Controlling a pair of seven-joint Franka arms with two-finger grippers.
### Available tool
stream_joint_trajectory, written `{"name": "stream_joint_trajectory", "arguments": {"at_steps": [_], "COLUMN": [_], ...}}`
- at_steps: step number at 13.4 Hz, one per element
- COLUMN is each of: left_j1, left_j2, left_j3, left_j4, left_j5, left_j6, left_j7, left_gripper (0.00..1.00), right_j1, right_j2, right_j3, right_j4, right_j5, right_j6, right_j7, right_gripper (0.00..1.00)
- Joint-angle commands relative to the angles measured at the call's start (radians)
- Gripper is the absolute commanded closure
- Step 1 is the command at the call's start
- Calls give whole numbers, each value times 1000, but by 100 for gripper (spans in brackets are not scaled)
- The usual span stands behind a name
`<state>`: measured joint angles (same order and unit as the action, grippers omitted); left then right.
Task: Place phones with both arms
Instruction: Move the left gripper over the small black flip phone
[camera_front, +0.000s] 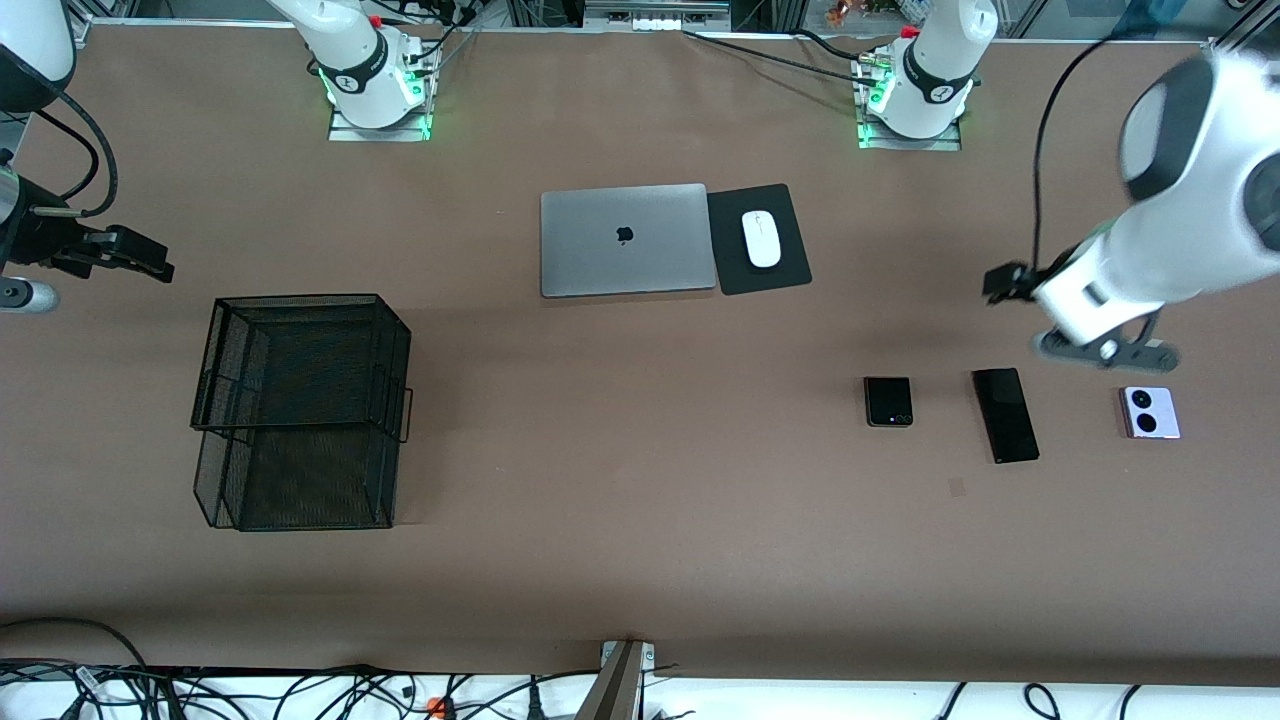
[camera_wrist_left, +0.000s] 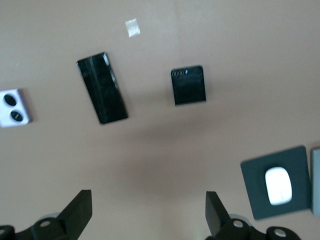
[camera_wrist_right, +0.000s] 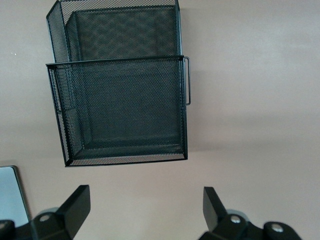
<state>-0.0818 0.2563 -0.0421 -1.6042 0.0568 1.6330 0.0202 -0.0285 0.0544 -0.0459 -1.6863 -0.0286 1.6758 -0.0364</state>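
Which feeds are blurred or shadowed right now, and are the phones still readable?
Front view: left arm motion-smeared, table evenly lit, phones crisp. Left wrist view: soft focus, faint shadow band under the long black phone and squarish black phone, both readable. Right wrist view: mesh basket sharp.

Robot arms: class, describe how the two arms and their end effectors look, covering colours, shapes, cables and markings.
Both are large white jointed arms with rounded segments and black bands. The left arm and the right arm stand on metal base plates lit green, with black cables trailing off. The left end effector and the right end effector are black, each with two wedge-shaped fingers fixed by silver screws.
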Motion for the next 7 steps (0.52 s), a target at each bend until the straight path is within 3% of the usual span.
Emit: {"name": "stream_joint_trajectory", "arguments": {"at_steps": [1, 3, 7], "left_j1": [-15, -33, -76], "left_j2": [104, 138, 173], "left_j3": [-1, -1, -1], "left_j4": [7, -57, -271], "left_j5": [-12, -14, -12], "left_j6": [94, 216, 577], "left_j7": [3, -14, -97], "left_gripper": [0, 0, 0], "right_j1": [-4, -4, -4], "right_j2": [-8, -8, -7], "right_j3": [0, 0, 0], "right_j4": [-9, -9, -9], "right_j5": [1, 1, 1], "right_j6": [10, 12, 16], "right_j7": [0, 0, 0], "right_gripper": [0, 0, 0]}}
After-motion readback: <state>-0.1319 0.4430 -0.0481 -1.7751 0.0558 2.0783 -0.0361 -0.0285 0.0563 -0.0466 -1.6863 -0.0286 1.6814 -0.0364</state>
